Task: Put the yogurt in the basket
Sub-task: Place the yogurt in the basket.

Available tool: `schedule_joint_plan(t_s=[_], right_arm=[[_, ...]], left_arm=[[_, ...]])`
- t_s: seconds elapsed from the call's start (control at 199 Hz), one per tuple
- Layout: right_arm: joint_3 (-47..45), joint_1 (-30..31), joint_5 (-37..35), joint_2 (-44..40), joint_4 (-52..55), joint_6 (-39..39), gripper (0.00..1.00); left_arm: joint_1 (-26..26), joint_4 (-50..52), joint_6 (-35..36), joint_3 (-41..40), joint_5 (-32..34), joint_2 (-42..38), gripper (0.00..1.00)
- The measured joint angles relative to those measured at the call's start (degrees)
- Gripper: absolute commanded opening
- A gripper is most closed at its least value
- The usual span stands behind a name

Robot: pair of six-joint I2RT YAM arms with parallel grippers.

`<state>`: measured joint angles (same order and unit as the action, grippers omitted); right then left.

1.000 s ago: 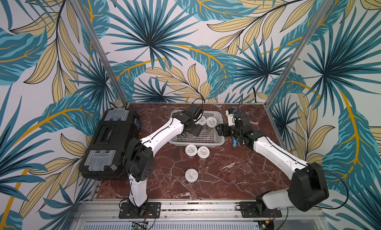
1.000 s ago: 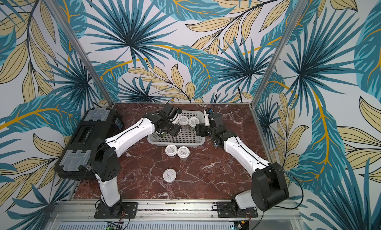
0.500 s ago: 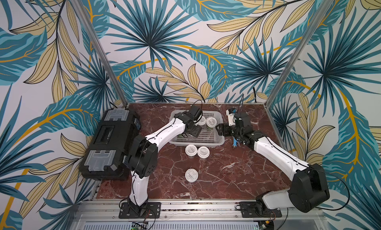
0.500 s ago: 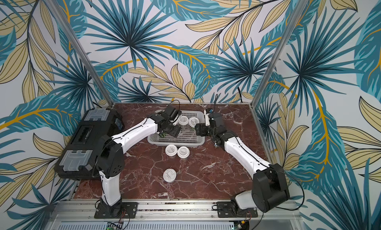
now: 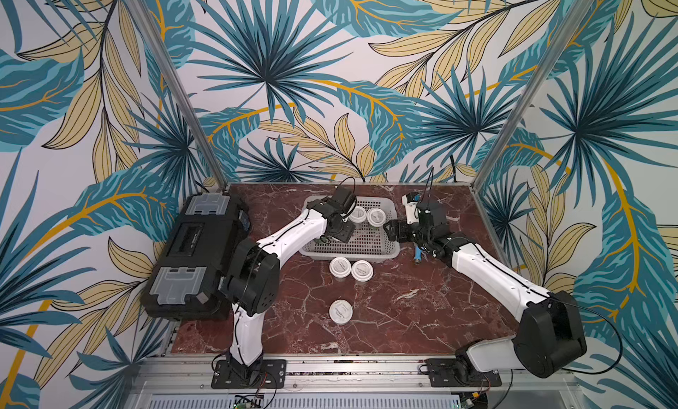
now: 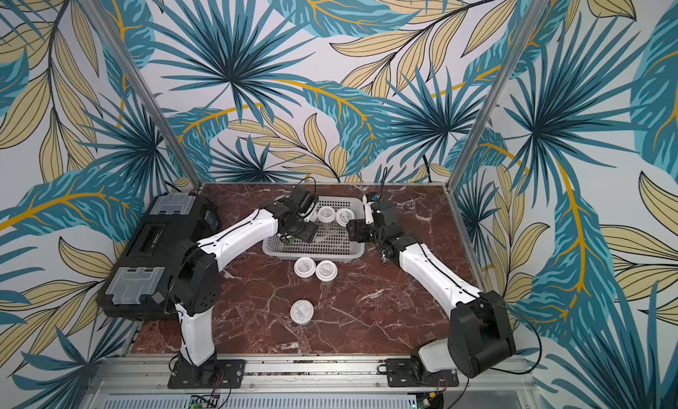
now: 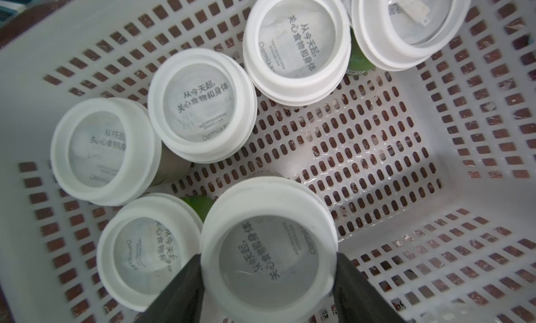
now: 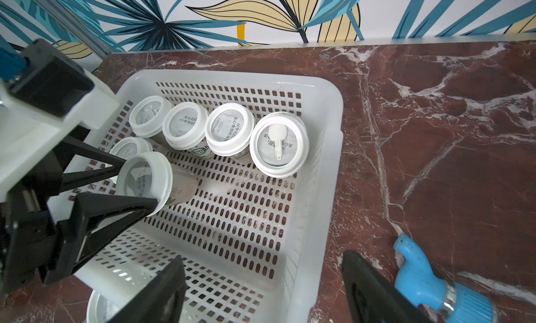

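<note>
on the red marble worktop (image 5: 403, 308) the white basket (image 5: 389, 250) sits far and central, the left gripper (image 8: 139, 186) pinching a yogurt jar (image 7: 268, 249) inside its left half beside five other jars (image 7: 203, 107), the right gripper (image 8: 262, 257) spread wide at the basket's right rim, while three loose jars (image 5: 361, 270) stand nearer on the worktop.

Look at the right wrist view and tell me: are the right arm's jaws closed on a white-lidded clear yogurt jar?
No, the right gripper stands open and empty, its jaws straddling the white perforated plastic basket at its rim.
</note>
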<state>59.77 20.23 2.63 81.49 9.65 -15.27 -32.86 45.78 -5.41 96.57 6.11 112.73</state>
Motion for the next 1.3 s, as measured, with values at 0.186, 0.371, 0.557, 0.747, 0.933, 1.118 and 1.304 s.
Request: schedule_joint_plan(t_s=[0.186,0.371,0.557,0.747,0.933,1.118,1.304], right_arm=[[0.0,0.0,0.04,0.0,0.0,0.0,0.87],[0.0,0.0,0.22,0.0,0.0,0.0,0.87],[0.0,0.0,0.26,0.0,0.0,0.0,0.87],[0.0,0.02,0.39,0.0,0.0,0.02,0.87],[0.0,0.07,0.39,0.02,0.0,0.0,0.87],[0.0,0.22,0.42,0.17,0.0,0.02,0.87],[0.0,0.37,0.42,0.24,0.0,0.0,0.87]], left_arm=[[0.22,-0.33,0.0,0.0,-1.01,1.4,0.69],[0.48,-0.83,-0.15,-0.02,-1.2,2.97,0.7],[0.81,-1.31,-0.15,-0.02,-1.18,2.99,0.7],[1.2,-1.36,-0.15,0.0,-1.11,3.1,0.74],[1.2,-1.36,-0.11,0.0,-0.98,3.17,0.8],[1.2,-1.33,-0.09,0.04,-0.96,3.17,0.81],[0.81,-1.38,-0.07,0.13,-0.9,3.15,0.82]])
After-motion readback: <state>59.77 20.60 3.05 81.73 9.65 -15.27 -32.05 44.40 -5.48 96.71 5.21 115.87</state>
